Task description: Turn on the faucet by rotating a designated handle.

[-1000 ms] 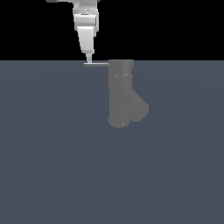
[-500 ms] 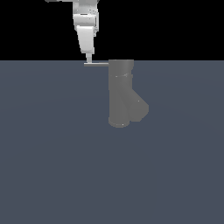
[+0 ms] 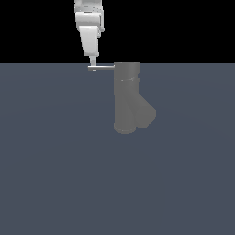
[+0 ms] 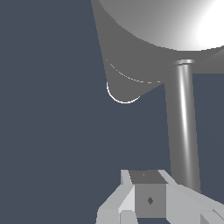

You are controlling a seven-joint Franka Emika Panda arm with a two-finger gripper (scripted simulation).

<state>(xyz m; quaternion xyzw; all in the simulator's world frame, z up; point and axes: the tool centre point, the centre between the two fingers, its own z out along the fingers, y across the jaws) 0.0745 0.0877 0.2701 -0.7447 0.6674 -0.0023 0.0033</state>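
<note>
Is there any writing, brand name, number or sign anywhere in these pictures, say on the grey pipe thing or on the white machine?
None: no text shows in either view.
The faucet, its handle and the gripper are plain.
A small dark diamond mark in the wrist view is no letter.

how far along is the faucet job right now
Done: the approach. The hand has reached the outer end of the handle, which sticks out sideways from the top of the faucet. In hand: making contact; the wrist view shows the rod right beside the fingers, though whether they grip it is unclear. Left: rotating the handle around the faucet body; it has only just begun to turn.
</note>
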